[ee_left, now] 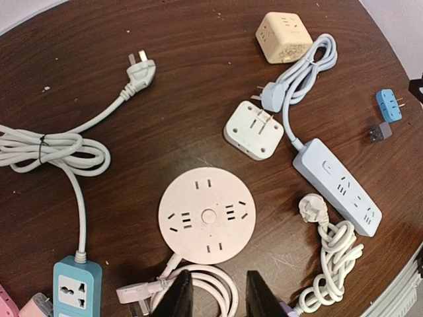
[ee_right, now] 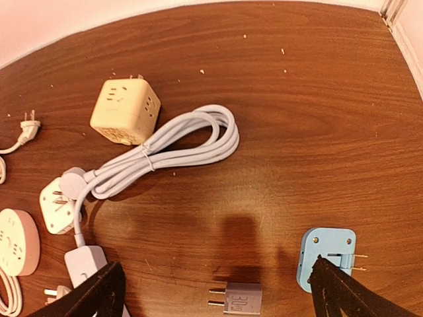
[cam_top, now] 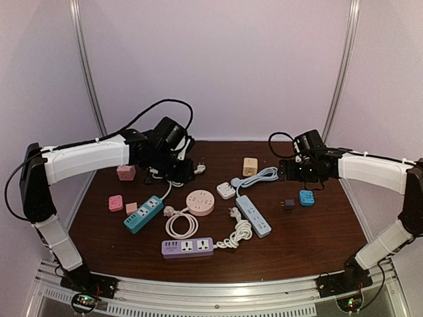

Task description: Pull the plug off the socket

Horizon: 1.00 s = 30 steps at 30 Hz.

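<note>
The right hand hangs over the far right part of the dark brown wooden bench. Its two black fingers are spread very wide and there is nothing between them. Below it, the small dark grey two-pin plug lies on the wood with its pins pointing left. The light blue flat socket adapter lies near it to the right. The two are apart, not touching, and the wrist view shows bare wood between them. The blue adapter's own metal prongs stick out on its right side, and the right-hand finger crosses its lower edge in that view.

The left hand is raised over the middle of the bench. Its fingers stand a modest gap apart and hold nothing. A coil of white cable shows through the gap on the bench below.

Just beyond that coil sits a round pale pink power strip. To its right are a white square adapter and a long pale blue power strip, whose cord is bundled beside a cream cube socket. A teal power strip lies on the left side. A lilac power strip lies nearest the arm bases.
</note>
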Motion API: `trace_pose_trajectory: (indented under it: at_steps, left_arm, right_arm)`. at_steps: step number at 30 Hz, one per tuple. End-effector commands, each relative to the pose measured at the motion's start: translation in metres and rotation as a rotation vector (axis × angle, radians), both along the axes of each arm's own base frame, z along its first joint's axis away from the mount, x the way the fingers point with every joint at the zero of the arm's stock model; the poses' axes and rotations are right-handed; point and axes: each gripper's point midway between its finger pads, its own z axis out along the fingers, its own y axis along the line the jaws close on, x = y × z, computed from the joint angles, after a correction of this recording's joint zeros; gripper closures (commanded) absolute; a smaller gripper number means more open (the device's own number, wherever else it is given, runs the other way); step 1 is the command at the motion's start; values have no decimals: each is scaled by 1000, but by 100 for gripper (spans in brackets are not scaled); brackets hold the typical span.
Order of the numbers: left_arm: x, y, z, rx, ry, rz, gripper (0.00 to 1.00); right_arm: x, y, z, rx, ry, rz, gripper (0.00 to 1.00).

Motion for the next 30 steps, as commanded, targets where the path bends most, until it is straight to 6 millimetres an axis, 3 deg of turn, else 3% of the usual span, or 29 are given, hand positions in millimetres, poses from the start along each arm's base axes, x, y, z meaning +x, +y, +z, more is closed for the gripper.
trace_pose_trajectory:
  at_steps: [1,5,8,10,11,20,25,30]
  left_arm:
    - [16,21,29,-33,-127,82,65]
    - [20,43,37,-37,-180,132,46]
    - [23,61,48,-40,-227,173,27]
    - [26,73,54,-36,-255,197,5]
    - [27,79,56,-31,-267,208,2]
    - [30,125,63,-5,-286,304,2]
    - [24,135,62,-14,-297,321,2]
    - [22,152,65,12,-341,369,2]
  right_arm:
    - [1,2,38,69,-129,2,0]
    - [-3,-9,67,76,-236,-29,0]
    - [-5,-24,87,79,-329,-68,0]
    - [-8,-38,97,81,-388,-107,0]
    - [-11,-46,95,71,-403,-123,0]
    - [-22,-104,100,-78,-550,-221,0]
    - [-21,-150,95,-184,-572,-300,0]
    - [-21,-184,87,-161,-730,-353,2]
